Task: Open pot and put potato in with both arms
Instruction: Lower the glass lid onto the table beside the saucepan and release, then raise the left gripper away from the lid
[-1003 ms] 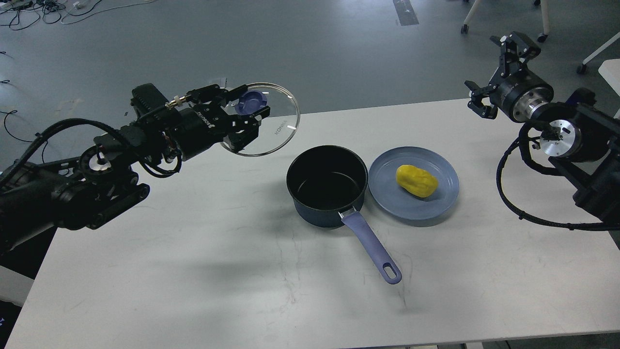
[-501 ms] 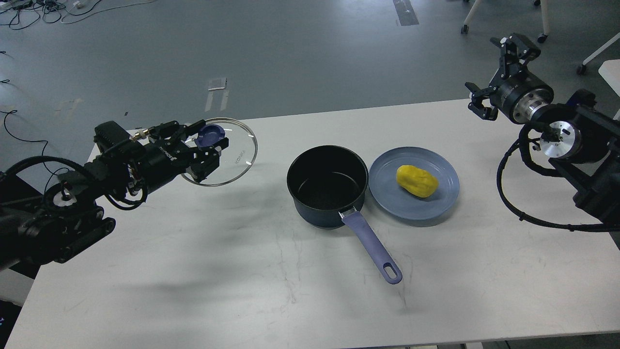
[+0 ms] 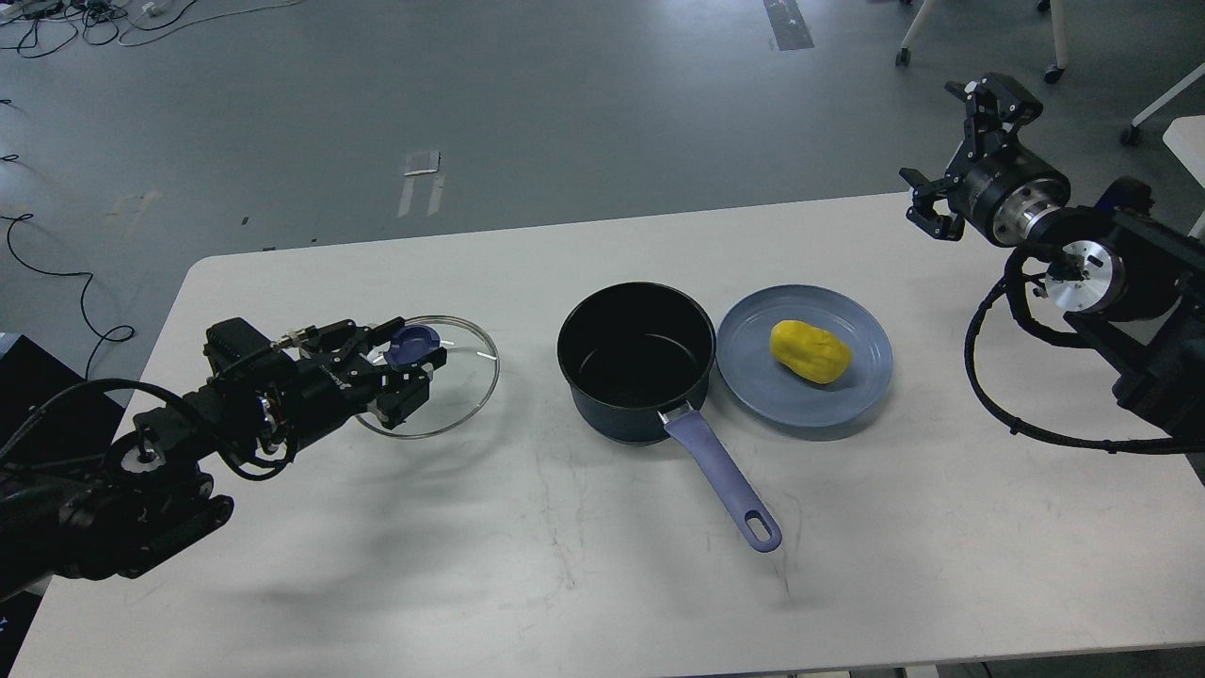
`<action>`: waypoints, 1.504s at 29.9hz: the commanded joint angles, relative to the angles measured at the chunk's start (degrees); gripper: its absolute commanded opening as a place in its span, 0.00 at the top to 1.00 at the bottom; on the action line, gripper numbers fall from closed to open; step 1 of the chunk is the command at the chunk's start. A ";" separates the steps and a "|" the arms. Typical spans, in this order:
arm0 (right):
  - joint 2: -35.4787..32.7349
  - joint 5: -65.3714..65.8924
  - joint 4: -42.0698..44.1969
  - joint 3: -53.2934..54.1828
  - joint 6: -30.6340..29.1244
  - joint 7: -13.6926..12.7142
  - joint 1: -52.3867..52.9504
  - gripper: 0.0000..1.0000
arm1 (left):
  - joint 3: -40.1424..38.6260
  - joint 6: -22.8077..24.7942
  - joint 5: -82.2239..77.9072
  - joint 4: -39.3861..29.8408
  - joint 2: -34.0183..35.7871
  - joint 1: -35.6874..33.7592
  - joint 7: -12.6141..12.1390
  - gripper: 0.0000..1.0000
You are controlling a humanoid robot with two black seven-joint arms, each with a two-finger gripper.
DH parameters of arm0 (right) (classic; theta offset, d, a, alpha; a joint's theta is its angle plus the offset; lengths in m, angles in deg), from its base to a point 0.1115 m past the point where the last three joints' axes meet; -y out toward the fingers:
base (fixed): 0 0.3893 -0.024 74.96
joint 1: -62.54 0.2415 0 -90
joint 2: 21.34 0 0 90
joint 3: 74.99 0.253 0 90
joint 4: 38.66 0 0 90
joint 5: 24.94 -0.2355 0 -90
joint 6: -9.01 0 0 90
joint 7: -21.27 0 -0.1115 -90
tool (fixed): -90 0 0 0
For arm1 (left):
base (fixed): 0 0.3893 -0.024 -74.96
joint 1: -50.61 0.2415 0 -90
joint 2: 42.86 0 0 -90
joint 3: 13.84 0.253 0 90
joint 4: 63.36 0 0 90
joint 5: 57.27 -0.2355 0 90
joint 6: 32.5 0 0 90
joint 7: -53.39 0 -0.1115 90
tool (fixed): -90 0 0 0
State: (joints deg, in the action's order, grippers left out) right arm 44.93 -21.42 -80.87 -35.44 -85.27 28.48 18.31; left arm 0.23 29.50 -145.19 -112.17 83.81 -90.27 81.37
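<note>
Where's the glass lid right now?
In the head view, the glass lid is low over the table on the left, left of the open pot, its blue knob gripped by the left gripper.

The lid point(image 3: 442, 377) was clear glass, glinting at its rim, with a glossy blue plastic knob point(image 3: 412, 345). The pot point(image 3: 635, 363) looked like dark coated metal, matt inside, its handle point(image 3: 723, 476) a smooth lavender plastic joined by a bright metal collar. The plate point(image 3: 852, 395) had a soft satin blue finish. The potato point(image 3: 810, 351) looked waxy and yellow, slightly shiny. The table point(image 3: 565, 565) was matt white, scuffed and hairline-cracked.
</note>
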 commanded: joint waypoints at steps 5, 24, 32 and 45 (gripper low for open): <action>0.00 0.00 -0.16 0.00 0.50 0.00 -0.33 0.00 | -0.10 0.00 0.11 1.79 -2.21 2.89 0.02 0.42; 0.00 -0.09 -0.95 0.09 1.64 0.00 -0.24 0.00 | -0.80 0.00 3.78 1.62 -3.45 3.51 0.02 0.02; -0.88 0.26 -1.74 0.00 1.20 0.00 0.72 0.00 | -5.54 0.00 23.03 0.22 -2.83 -9.30 0.02 0.02; -0.97 1.14 -1.91 -3.77 0.33 0.00 2.22 0.00 | -34.54 38.27 73.74 0.73 -7.40 -12.93 -15.66 0.02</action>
State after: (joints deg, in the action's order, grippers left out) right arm 43.99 -20.41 -82.71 -37.91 -84.33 28.56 19.99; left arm -28.53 61.78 -79.90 -111.56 76.69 -104.15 74.47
